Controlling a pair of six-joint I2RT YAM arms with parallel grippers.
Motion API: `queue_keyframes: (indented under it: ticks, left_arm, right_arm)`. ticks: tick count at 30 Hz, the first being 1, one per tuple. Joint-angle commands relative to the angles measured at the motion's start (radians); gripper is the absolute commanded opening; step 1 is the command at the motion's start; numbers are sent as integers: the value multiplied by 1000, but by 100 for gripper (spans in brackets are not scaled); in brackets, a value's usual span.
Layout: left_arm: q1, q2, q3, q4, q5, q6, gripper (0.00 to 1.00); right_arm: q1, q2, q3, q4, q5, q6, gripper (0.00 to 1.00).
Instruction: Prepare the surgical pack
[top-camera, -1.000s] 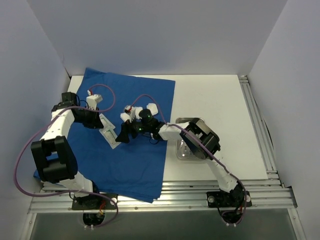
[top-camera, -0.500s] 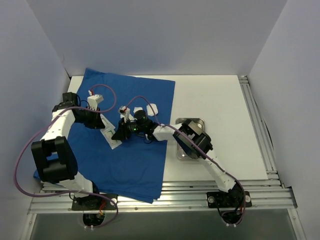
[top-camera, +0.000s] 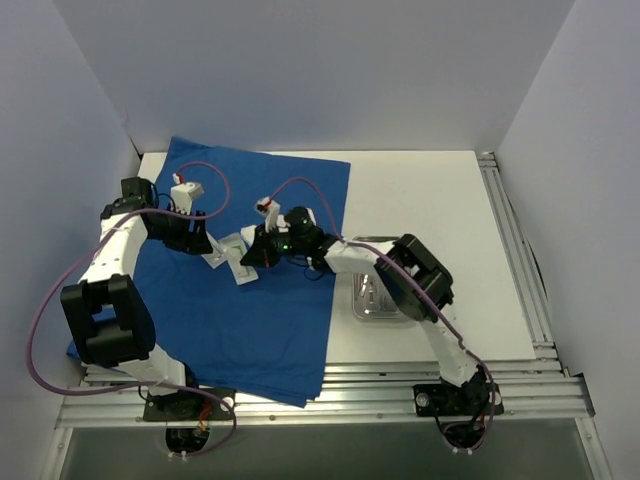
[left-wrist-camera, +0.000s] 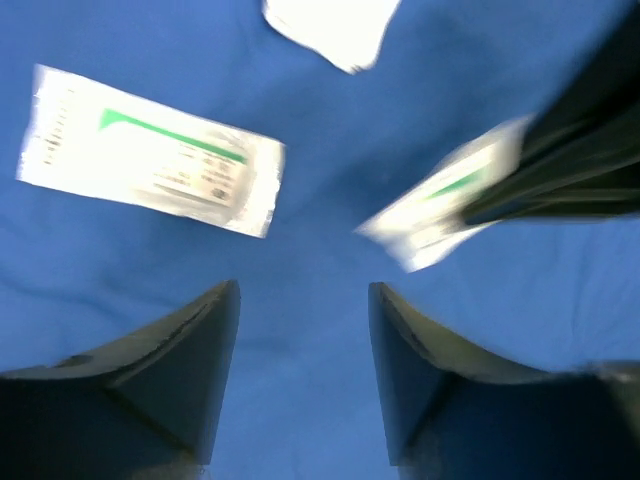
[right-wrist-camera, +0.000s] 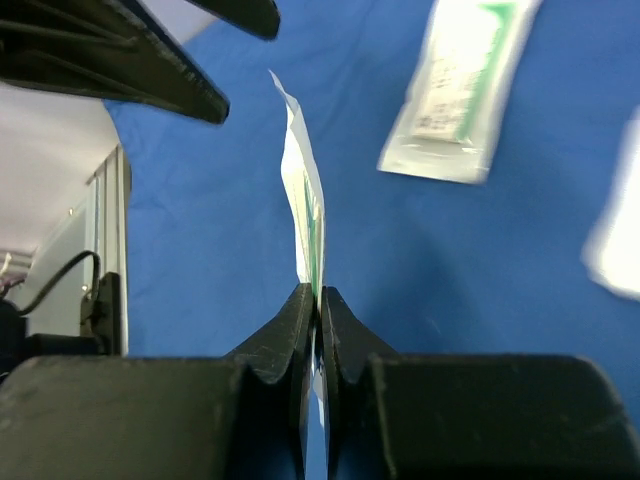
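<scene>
Blue cloth (top-camera: 250, 330) lying below right gripper (right-wrist-camera: 318, 300), now pinching packet (right-wrist-camera: 303, 200) edgewise; left gripper (left-wrist-camera: 303, 290) beside it just spreading, holding nothing. Handover finishing.

White table (top-camera: 430, 195) bears blue cloth (top-camera: 240, 320) and steel tray (top-camera: 372, 302).

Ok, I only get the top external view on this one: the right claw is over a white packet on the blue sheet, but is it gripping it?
Observer: Yes; the right wrist view shows the right claw shut on the packet, pinching one long side.
Operator: And the left claw?
Observer: In its wrist view the left claw is open above the blue sheet, holding nothing.
Operator: Any other packet close by?
Observer: A second packet with green print lies flat on the sheet ahead of the left claw.
</scene>
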Motion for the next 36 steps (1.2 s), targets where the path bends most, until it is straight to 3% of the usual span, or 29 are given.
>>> queue_keyframes:
  ticks: [1, 5, 9, 13, 18, 25, 36]
  left_arm:
    - [5, -27, 106, -14, -38, -55, 94]
    - [8, -18, 148, -12, -131, -105, 94]
    - [8, -9, 149, -9, -197, -125, 94]
    - [8, 1, 134, 5, -245, -135, 94]
    - [5, 25, 140, 6, -268, -150, 94]
    - [5, 14, 123, 18, -280, -144, 94]
    - [7, 14, 117, 20, -287, -142, 94]
  right_arm:
    - [-86, -240, -88, -50, 45, 2, 0]
    - [-186, -400, -220, -195, 73, -3, 0]
    - [-339, -538, -341, -486, 166, -26, 0]
    - [-482, -685, -525, -596, 168, -30, 0]
    - [-551, -754, -608, -745, 212, -58, 0]
    - [-594, -820, -657, -820, 272, -64, 0]
    - [-631, -776, -639, -863, 335, -102, 0]
